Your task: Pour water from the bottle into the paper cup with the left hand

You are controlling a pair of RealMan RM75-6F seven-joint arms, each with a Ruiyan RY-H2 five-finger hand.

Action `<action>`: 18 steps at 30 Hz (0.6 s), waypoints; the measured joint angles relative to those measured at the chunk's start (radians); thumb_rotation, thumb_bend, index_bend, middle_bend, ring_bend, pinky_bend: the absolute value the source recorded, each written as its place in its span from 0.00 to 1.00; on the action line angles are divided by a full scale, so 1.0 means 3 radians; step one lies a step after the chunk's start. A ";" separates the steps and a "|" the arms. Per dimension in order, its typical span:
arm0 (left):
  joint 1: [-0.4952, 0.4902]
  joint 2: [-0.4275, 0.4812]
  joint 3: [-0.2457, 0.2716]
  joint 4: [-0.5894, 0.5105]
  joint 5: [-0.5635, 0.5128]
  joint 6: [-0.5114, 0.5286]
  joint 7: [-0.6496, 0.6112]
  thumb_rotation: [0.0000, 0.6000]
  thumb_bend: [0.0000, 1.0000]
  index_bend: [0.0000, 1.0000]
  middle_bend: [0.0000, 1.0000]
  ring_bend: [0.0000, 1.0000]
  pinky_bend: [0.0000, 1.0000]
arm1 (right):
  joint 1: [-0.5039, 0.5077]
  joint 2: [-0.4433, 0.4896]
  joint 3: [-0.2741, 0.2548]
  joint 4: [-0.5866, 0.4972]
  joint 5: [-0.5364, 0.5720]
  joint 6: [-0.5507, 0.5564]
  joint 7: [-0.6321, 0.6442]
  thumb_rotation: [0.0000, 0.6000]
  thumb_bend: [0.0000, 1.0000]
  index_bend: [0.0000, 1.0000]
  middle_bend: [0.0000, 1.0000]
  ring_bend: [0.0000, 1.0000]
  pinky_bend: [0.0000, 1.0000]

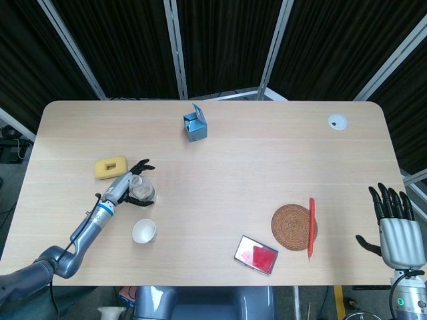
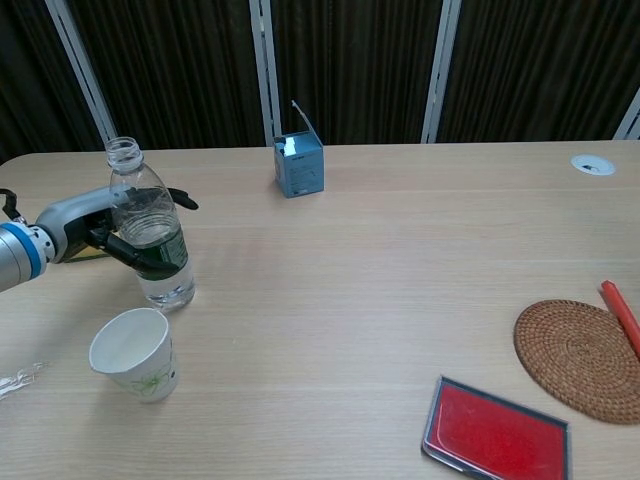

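A clear water bottle (image 2: 150,235) with a green label and no cap stands upright at the left of the table, also seen from above as the bottle (image 1: 141,190). My left hand (image 2: 88,225) wraps it at label height, with the thumb across the front and the fingers reaching behind; from above, the left hand (image 1: 124,189) sits against the bottle's left side. A white paper cup (image 2: 133,354) stands empty just in front of the bottle, the same cup (image 1: 143,231). My right hand (image 1: 397,228) hovers at the table's right edge, fingers spread and holding nothing.
A yellow sponge (image 1: 110,167) lies behind my left hand. A blue open box (image 1: 194,125) stands at the back middle. A woven coaster (image 1: 293,227), a red pen (image 1: 311,228) and a red-topped case (image 1: 256,254) lie at the front right. A white disc (image 1: 337,121) is at the far right.
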 measured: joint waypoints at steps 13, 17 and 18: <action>-0.0028 -0.0074 0.0032 0.0113 0.0011 0.0000 -0.0640 1.00 0.47 0.61 0.46 0.33 0.38 | 0.0018 -0.0008 -0.0012 0.0001 0.0021 -0.0024 -0.0027 1.00 0.00 0.00 0.00 0.00 0.00; -0.0042 -0.0016 0.0030 0.0069 0.0024 0.0030 -0.0724 1.00 0.47 0.62 0.46 0.33 0.39 | 0.0021 -0.0009 -0.0015 0.0000 0.0030 -0.0032 -0.0033 1.00 0.00 0.00 0.00 0.00 0.00; -0.0045 0.0009 0.0030 0.0042 0.0033 0.0043 -0.0730 1.00 0.46 0.62 0.46 0.33 0.39 | 0.0023 -0.0008 -0.0016 -0.0003 0.0031 -0.0033 -0.0033 1.00 0.00 0.00 0.00 0.00 0.00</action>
